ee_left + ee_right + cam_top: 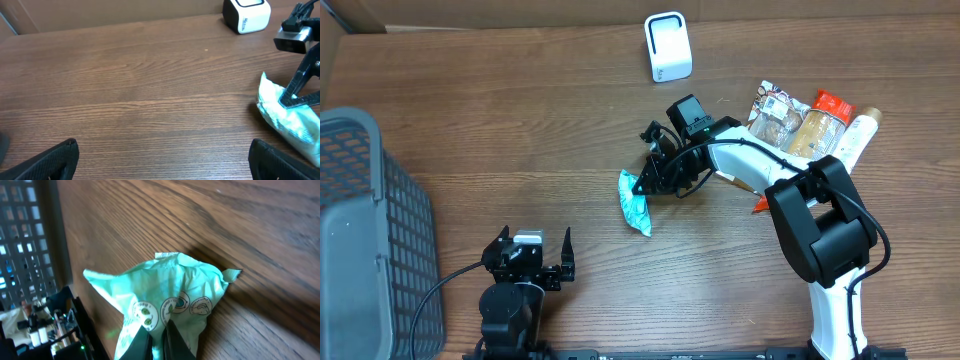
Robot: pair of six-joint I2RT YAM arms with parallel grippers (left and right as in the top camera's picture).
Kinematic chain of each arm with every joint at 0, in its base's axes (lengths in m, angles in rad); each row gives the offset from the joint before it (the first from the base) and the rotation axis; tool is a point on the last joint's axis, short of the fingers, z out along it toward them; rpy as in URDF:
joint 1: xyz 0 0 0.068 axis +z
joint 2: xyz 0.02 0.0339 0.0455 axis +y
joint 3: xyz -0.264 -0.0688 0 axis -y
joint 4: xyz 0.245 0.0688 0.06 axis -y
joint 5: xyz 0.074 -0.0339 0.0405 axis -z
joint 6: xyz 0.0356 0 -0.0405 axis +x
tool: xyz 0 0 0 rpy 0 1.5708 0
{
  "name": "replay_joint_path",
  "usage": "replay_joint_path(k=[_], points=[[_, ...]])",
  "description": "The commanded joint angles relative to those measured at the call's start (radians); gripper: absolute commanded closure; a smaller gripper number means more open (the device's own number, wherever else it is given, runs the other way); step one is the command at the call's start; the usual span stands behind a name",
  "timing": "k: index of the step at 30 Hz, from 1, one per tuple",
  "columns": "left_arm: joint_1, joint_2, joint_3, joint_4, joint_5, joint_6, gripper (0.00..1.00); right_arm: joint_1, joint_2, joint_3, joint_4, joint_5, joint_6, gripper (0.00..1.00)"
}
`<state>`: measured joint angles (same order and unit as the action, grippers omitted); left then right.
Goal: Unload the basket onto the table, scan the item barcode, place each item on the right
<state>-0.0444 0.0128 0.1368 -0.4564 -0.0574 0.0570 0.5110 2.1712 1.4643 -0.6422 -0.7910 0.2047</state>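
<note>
At the table (520, 120) centre the right fingers (176, 342) pinch the pouch (635, 205), which next needs letting go and gripping again on the table; left fingers (55, 160) are spread.

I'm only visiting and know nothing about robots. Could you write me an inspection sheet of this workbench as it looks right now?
Surface: wooden table, plain wood grain.
Job's things: teal packet pinched at one end; white scanner box upright near the far edge.
Clutter: snack packs and a bottle piled at the right; grey basket at the left.
Grippers: right gripper shut on the teal packet; left gripper open, holding nothing.
Cables: black cable trailing beside the left arm.
Surroundings: cardboard wall behind the table.
</note>
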Motion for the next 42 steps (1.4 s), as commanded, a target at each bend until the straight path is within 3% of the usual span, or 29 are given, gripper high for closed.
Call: replay_joint_path(k=[1,3,13,16,26,31,35,38,42], points=[[0.000,-0.008,-0.006,0.000,-0.009,-0.012,0.01,-0.003,-0.009,0.006,-0.021,0.133,0.032,0.92],[0.000,-0.008,-0.006,0.000,-0.009,-0.012,0.00,-0.015,-0.009,0.006,-0.039,0.148,0.032,0.82],[0.000,-0.008,-0.006,0.000,-0.009,-0.012,0.00,-0.101,-0.019,0.105,-0.269,0.344,-0.039,0.65],[0.000,-0.008,-0.006,0.000,-0.009,-0.012,0.00,-0.101,-0.040,0.167,-0.357,0.468,-0.064,0.64],[0.000,-0.008,-0.006,0.000,-0.008,-0.012,0.00,-0.011,-0.084,0.338,-0.554,0.581,-0.132,0.61],[0.000,-0.008,-0.006,0.000,-0.008,-0.012,0.00,0.121,-0.084,0.330,-0.554,0.739,-0.118,0.52],[0.000,-0.008,-0.006,0.000,-0.009,-0.012,0.00,0.245,-0.082,0.279,-0.497,1.067,-0.011,0.32],[0.000,-0.008,-0.006,0.000,-0.009,-0.012,0.01,0.270,-0.082,0.232,-0.444,1.098,0.014,0.31],[0.000,-0.008,-0.006,0.000,-0.009,-0.012,0.00,0.275,-0.082,0.161,-0.378,1.106,0.057,0.40]])
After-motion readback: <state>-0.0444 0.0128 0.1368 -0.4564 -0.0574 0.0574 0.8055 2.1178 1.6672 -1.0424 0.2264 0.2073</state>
